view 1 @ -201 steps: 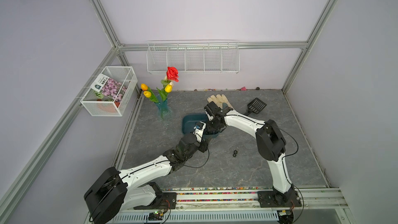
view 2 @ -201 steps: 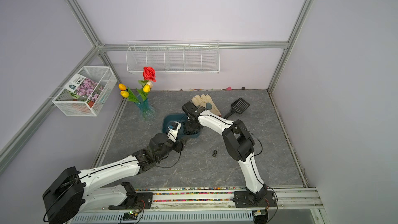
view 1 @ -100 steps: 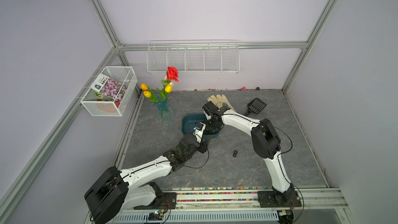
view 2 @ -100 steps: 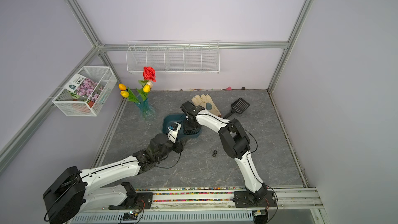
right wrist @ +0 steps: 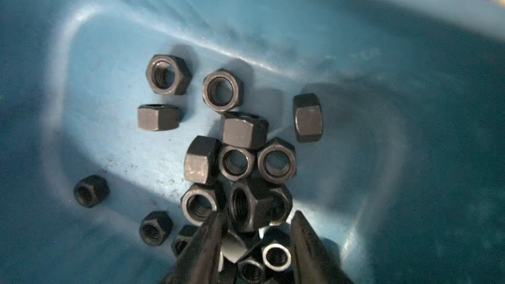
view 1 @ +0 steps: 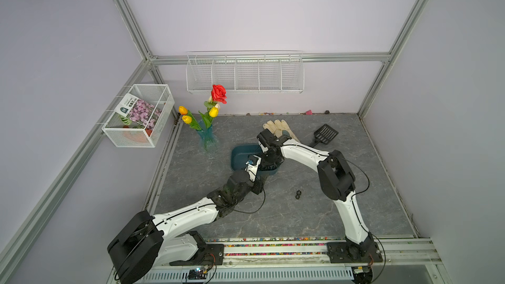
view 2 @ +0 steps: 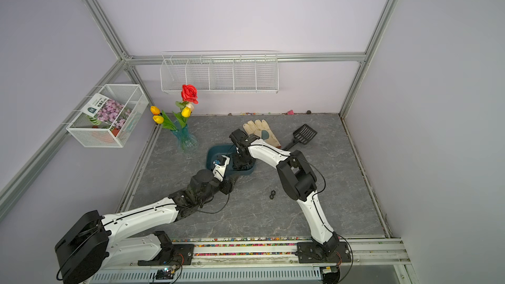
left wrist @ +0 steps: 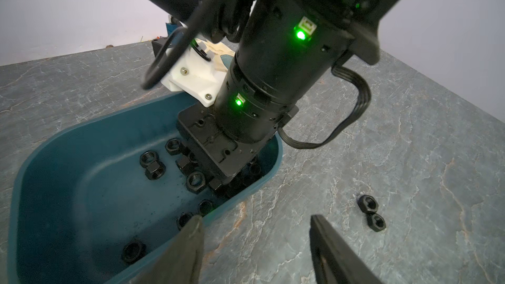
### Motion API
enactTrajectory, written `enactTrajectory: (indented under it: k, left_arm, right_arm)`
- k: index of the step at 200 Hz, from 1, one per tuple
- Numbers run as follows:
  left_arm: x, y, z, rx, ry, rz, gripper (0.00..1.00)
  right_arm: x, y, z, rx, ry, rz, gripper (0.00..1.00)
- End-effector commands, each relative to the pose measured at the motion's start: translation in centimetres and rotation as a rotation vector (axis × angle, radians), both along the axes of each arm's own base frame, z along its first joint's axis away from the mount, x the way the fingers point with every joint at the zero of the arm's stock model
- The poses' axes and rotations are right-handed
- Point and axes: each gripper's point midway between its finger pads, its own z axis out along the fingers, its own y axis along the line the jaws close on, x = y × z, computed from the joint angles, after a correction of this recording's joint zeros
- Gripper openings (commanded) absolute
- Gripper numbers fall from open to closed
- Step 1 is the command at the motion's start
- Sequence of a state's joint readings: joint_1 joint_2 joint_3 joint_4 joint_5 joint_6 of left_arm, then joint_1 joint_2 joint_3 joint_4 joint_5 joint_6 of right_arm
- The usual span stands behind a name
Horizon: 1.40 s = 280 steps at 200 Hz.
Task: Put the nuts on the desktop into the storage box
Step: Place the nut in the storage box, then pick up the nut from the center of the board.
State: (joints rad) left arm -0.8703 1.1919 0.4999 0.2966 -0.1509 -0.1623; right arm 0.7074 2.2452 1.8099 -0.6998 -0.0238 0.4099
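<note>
The teal storage box (view 1: pixel 238 157) (view 2: pixel 214 157) sits mid-desktop and holds several black nuts (left wrist: pixel 195 181) (right wrist: pixel 234 162). My right gripper (view 1: pixel 269 163) (right wrist: pixel 259 214) reaches down inside the box. It is open, and a blurred nut lies at its fingertips on the pile; nothing is pinched. My left gripper (left wrist: pixel 256 218) (view 1: pixel 260 181) is open and empty, low over the desktop beside the box's near rim (left wrist: pixel 240 195). Two nuts (view 1: pixel 297 194) (view 2: pixel 272 194) (left wrist: pixel 371 211) lie touching each other on the desktop (view 1: pixel 300 219), right of the left gripper.
A pale work glove (view 1: pixel 278 129) and a black slotted scoop (view 1: pixel 325 133) lie behind the box. A vase of flowers (view 1: pixel 207 137) stands to its left. White wire baskets hang on the back wall (view 1: pixel 244 73) and the left wall (view 1: pixel 139 116).
My right gripper's jaws have parted inside the box, and that arm's elbow has shifted slightly left. The left arm has not moved.
</note>
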Motion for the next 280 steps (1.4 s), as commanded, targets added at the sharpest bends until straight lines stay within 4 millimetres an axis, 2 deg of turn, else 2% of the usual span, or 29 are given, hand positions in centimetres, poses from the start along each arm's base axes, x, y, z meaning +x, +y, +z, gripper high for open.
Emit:
enactTrajectory:
  k: [1,39,95,119,146,172,208,239,280]
  left_arm:
    - [-0.2,0.1,-0.5,0.007,0.012,-0.015,0.64]
    - [-0.4,0.1,-0.1,-0.002,0.010,-0.024,0.64]
    - [-1.1,-0.4,0.7,0.018,0.032,-0.069,0.64]
    - [-1.7,-0.8,1.4,0.008,0.023,-0.117,0.64]
    - [-2.3,-1.2,1.9,0.000,0.031,-0.144,0.64]
    - [-3.3,-1.9,1.8,0.006,0.038,-0.175,0.64]
    - [-5.2,-3.6,0.7,0.064,0.063,-0.210,0.65]
    - [-7.0,-5.0,0.0,0.057,0.083,-0.250,0.65]
    - [-8.5,-6.2,-1.1,0.074,0.105,-0.273,0.65]
  right_arm:
    - [-0.2,-0.2,0.6,-0.003,0.008,0.005,0.46]
    - [-0.2,-0.2,2.9,0.006,-0.031,0.009,0.47]
    - [-0.8,-1.8,8.1,0.013,-0.120,-0.021,0.47]
    - [-1.5,-3.3,10.4,0.007,-0.160,-0.047,0.47]
    - [-2.8,-6.0,11.7,-0.047,-0.184,-0.099,0.47]
    - [-4.7,-9.5,11.4,-0.126,-0.184,-0.159,0.47]
    - [-8.2,-13.1,9.0,-0.178,-0.140,-0.219,0.48]
    - [-10.7,-14.8,6.4,-0.174,-0.093,-0.253,0.48]
    - [-13.0,-15.6,3.4,-0.149,-0.035,-0.277,0.47]
